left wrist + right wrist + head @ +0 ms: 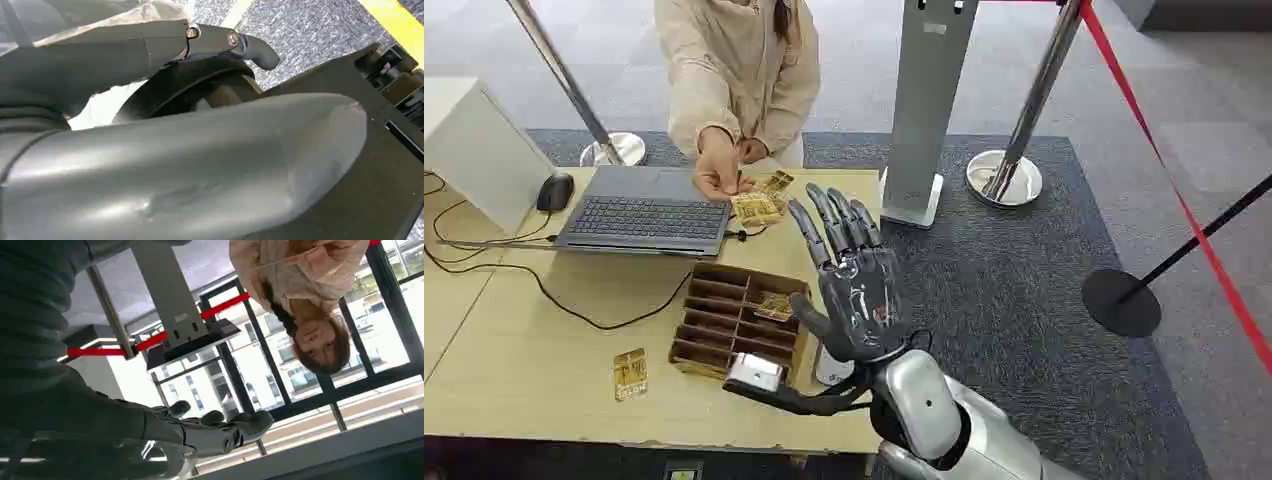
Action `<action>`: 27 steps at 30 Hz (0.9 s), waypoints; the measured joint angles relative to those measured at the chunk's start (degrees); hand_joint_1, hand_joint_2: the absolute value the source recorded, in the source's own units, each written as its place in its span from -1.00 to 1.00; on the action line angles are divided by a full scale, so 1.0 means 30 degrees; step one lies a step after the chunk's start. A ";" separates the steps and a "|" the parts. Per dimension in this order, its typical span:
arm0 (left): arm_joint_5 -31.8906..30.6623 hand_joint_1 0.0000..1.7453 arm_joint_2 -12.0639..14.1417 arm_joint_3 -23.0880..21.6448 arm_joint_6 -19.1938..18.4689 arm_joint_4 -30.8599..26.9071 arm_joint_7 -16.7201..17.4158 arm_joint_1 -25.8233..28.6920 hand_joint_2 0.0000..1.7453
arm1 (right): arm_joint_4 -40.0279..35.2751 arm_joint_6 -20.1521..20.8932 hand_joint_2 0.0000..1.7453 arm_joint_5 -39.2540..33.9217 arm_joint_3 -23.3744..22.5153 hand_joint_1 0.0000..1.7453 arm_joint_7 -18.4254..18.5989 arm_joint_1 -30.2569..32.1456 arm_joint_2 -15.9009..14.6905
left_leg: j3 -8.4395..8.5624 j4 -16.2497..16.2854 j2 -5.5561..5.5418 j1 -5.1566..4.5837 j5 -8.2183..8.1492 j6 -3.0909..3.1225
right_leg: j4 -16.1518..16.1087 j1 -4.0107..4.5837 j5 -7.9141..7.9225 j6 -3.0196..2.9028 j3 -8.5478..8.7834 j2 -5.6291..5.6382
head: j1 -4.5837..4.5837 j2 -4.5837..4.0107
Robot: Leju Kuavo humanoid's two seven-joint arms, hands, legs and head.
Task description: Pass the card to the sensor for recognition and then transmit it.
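Head view: the right hand (pixel 852 285) is raised palm-forward above the near right edge of the bench (pixel 544 360), fingers spread and nothing held. The left hand (pixel 175 165) is seen close in its wrist view; whether it is clenched or released cannot be told. A card (pixel 740 186) is pinched in a person's hand (pixel 716 165) at the far side, beside the laptop (pixel 646 208); more cards lie beneath it, one in the divided box (pixel 736 322) and one (pixel 630 373) on the near bench. Such a card is judged light, thin, stiff and rather slippery, best pinched by its free edge, flat faces between thumb and fingers
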 joint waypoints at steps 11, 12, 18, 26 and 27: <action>-0.0328 -1.00 -0.0181 -0.0124 0.0341 0.0000 0.0799 -0.0149 -1.00 | 0.1850 -0.0080 1.00 -0.0779 0.0372 -1.00 0.0291 -0.1116 0.1297 | 0.0000 0.0000 -0.0004 0.0000 0.0001 0.0000 | -0.0001 0.0000 0.0000 0.0000 -0.0003 -0.0001 | 0.0000 -0.0007; -0.0423 -1.00 -0.0336 -0.0146 0.0584 0.0000 0.1365 -0.0231 -1.00 | 0.2092 -0.0080 1.00 -0.0962 0.0401 -1.00 0.0291 -0.1220 0.1378 | 0.0000 0.0000 -0.0004 0.0000 0.0002 -0.0001 | 0.0000 0.0000 0.0000 0.0000 -0.0001 -0.0001 | -0.0007 0.0000; -0.0619 -1.00 -0.0765 -0.0197 0.0918 0.0007 0.2527 -0.0504 -1.00 | 0.3287 -0.0211 1.00 -0.1727 0.0532 -1.00 0.0160 -0.1522 0.1850 | 0.0002 0.0002 -0.0013 -0.0006 0.0004 0.0000 | -0.0001 -0.0003 0.0005 0.0006 -0.0002 0.0000 | 0.0000 -0.0007; -0.0700 -1.00 -0.0816 -0.0438 0.0969 0.0007 0.2594 -0.0523 -1.00 | 0.5014 -0.0875 1.00 -0.2215 0.0699 -1.00 -0.0059 -0.1950 0.2544 | 0.0002 0.0002 -0.0011 -0.0004 0.0004 -0.0001 | 0.0000 -0.0002 0.0003 0.0004 -0.0006 0.0000 | 0.0000 0.0000; -0.0707 -1.00 -0.0816 -0.0445 0.0969 0.0007 0.2594 -0.0524 -1.00 | 0.5166 -0.0889 1.00 -0.2222 0.0714 -1.00 -0.0066 -0.1972 0.2602 | 0.0003 0.0002 -0.0011 -0.0004 0.0004 -0.0001 | 0.0000 -0.0002 0.0003 0.0004 -0.0006 0.0000 | 0.0000 0.0000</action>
